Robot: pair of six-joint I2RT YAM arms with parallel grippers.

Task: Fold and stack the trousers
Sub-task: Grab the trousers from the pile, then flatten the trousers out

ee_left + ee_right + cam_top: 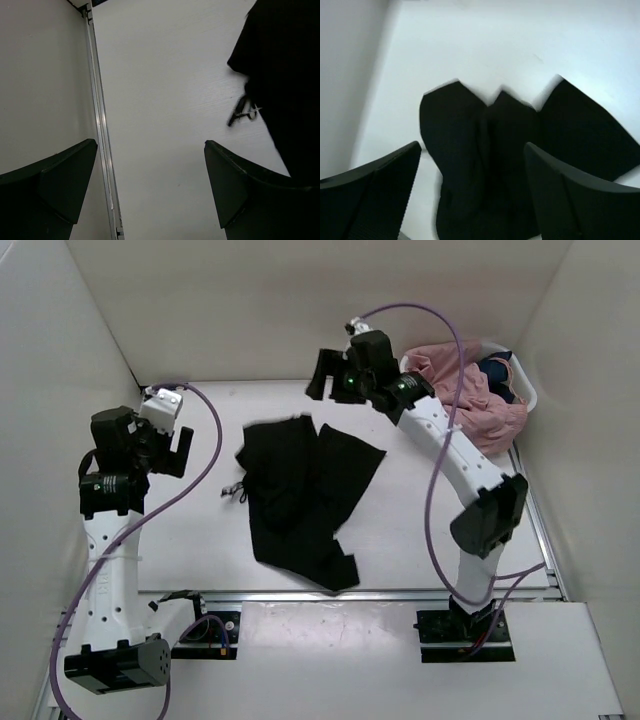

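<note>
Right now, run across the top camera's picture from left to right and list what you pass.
left gripper → trousers → right gripper → pink garments → the basket that holds them, at the far right

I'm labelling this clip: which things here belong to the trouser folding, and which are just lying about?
Belongs to the job:
black trousers, partly folded

Just lying about:
pink garments
dark blue garment
white basket holding both
</note>
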